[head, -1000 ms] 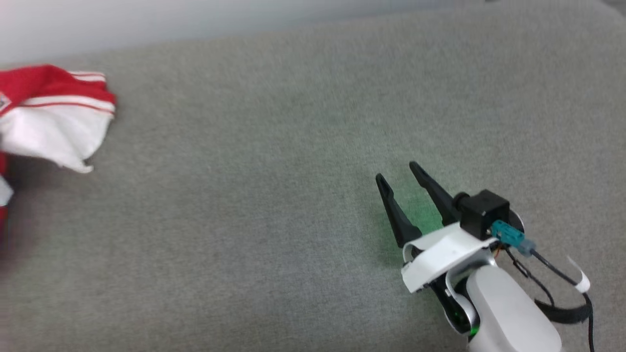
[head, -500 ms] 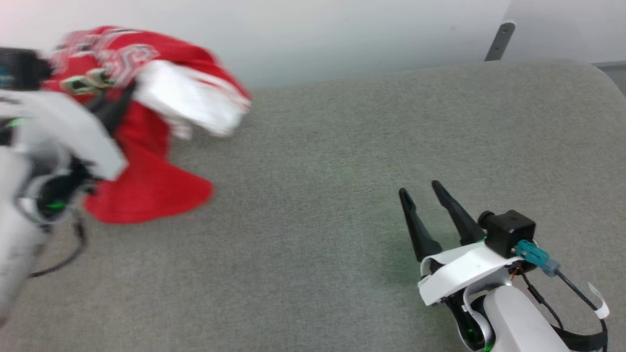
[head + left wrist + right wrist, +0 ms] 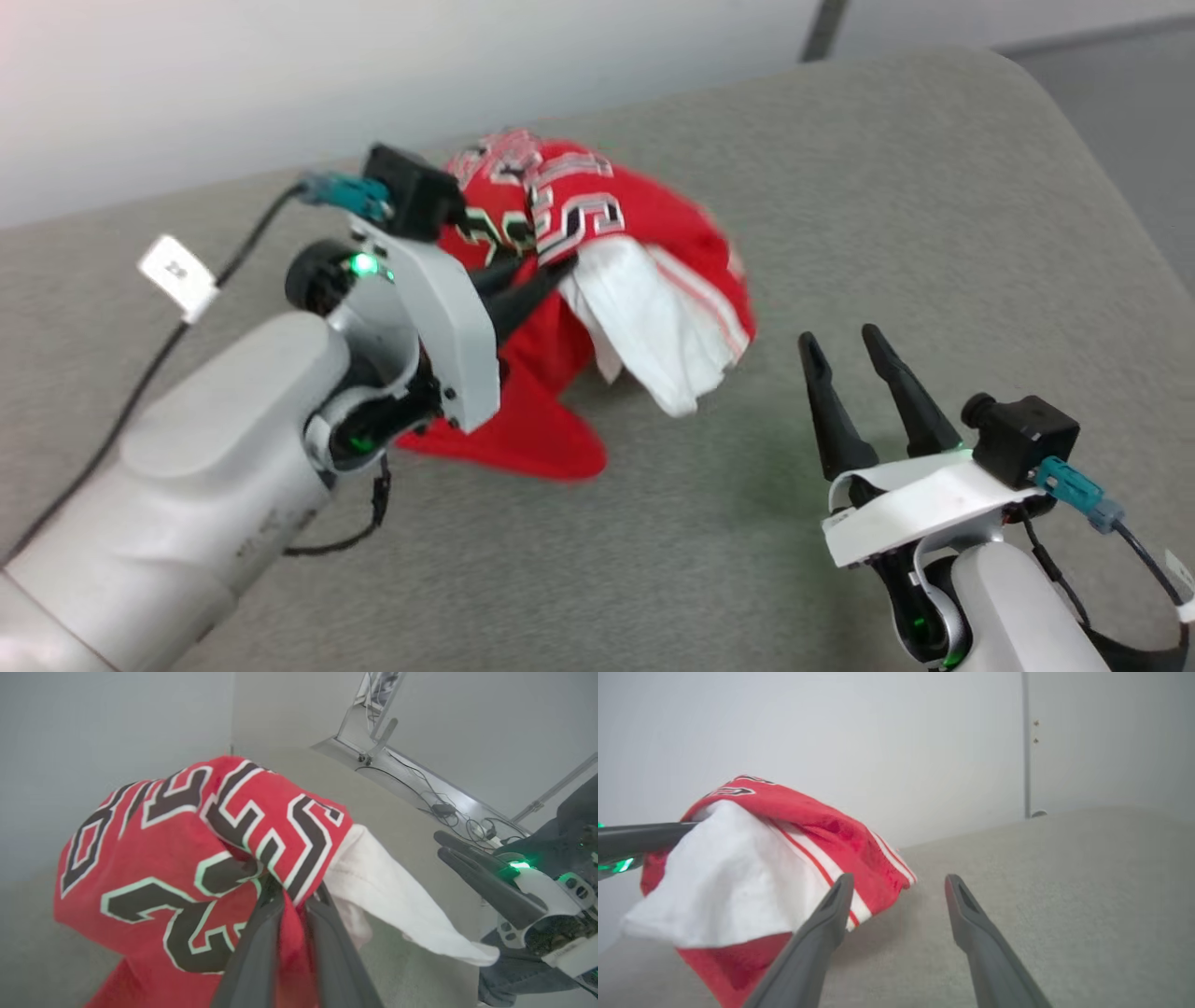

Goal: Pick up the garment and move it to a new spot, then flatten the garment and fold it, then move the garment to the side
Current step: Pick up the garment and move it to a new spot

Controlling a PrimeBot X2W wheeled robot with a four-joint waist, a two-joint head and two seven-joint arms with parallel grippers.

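Currently the left fingers (image 3: 527, 289) are closed on the garment (image 3: 644, 215), pinching a bunched fold of red cloth between them. In the left wrist view the two dark fingers (image 3: 252, 952) rise from the bottom edge with red fabric squeezed in the narrow gap, just below the black, white-outlined print (image 3: 261, 821). We note that the garment (image 3: 154, 858) is crumpled, not spread. Most of it is lifted off the grey cloth-covered bench (image 3: 934, 187), with the print (image 3: 569, 210) turned upward on its top.

A white sleeve (image 3: 663, 336) with red striped trim hangs down on the side toward the right arm. A loose red flap (image 3: 523, 439) droops toward the bench under the left wrist. We cannot tell whether it touches the surface, since that part is blurred.

The right fingers (image 3: 823, 397) are spread apart and hold nothing. They sit low over the bench, near the hanging sleeve but apart from it, tips pointing toward the far edge. From the right wrist the garment (image 3: 738, 882) shows left of centre, sleeve facing us, with the left fingers (image 3: 640, 835) entering from the left edge as a dark bar. One right finger (image 3: 826, 919) overlaps the sleeve in that picture. The head view shows a gap between them.

A pale wall (image 3: 280, 84) stands behind the bench.
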